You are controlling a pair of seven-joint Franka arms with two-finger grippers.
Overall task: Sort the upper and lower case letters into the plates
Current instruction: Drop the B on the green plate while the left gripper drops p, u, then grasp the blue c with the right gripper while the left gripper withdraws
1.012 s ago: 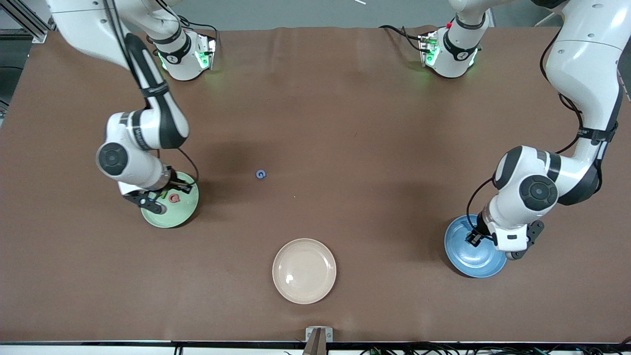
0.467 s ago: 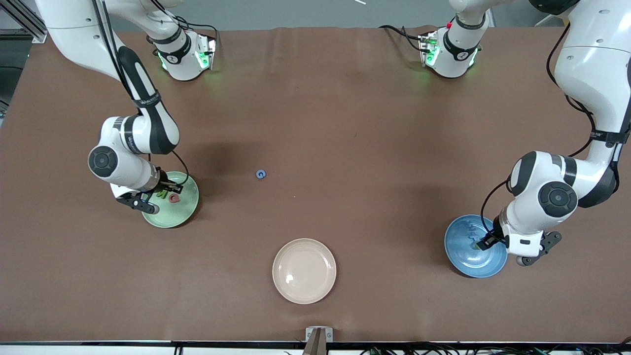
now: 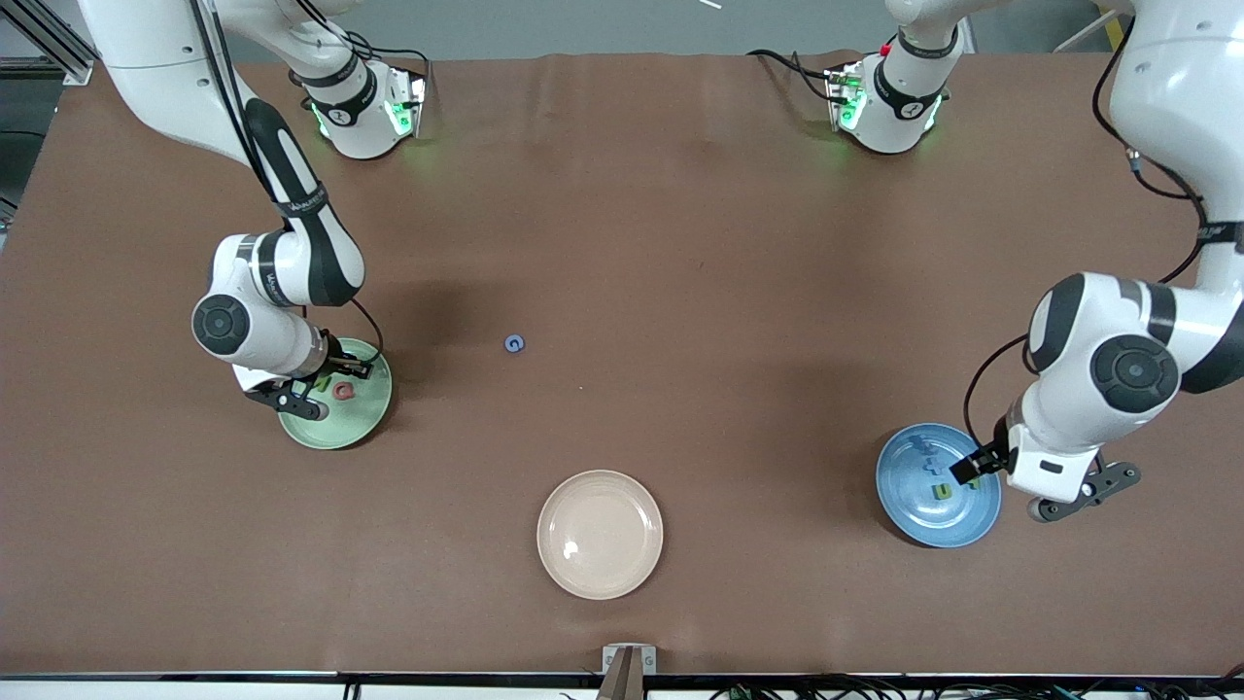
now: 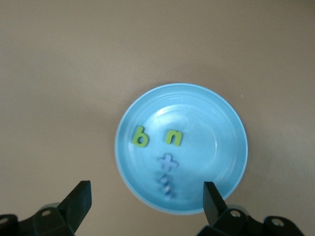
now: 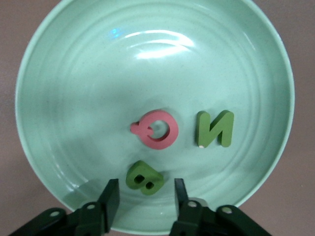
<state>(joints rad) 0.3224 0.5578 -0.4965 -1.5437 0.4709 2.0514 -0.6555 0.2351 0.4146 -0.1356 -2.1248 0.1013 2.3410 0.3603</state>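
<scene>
The blue plate (image 4: 216, 147) (image 3: 909, 501) holds two small green letters (image 4: 140, 136) (image 4: 173, 138), a blue cross-shaped letter (image 4: 168, 163) and another blue letter (image 4: 168, 187). My left gripper (image 4: 146, 201) (image 3: 975, 470) hangs open over that plate's edge, holding nothing. The mint green plate (image 5: 74, 98) (image 3: 364, 416) holds a pink Q (image 5: 158, 130), a green N (image 5: 215, 129) and a green B (image 5: 144, 178). My right gripper (image 5: 145, 197) (image 3: 323, 381) is low over it, open, with the B lying loose just off its fingertips. A blue G (image 3: 515, 343) lies on the table.
A cream-beige plate (image 3: 600, 534) with nothing in it sits nearer the front camera, midway between the two other plates. Brown table mat (image 3: 680, 243) spreads around the blue G. Both arm bases stand along the table's back edge.
The left gripper opened wide and drew toward the left arm's end of the table, uncovering green letters in the blue plate. The right gripper opened, leaving the green B in the mint plate.
</scene>
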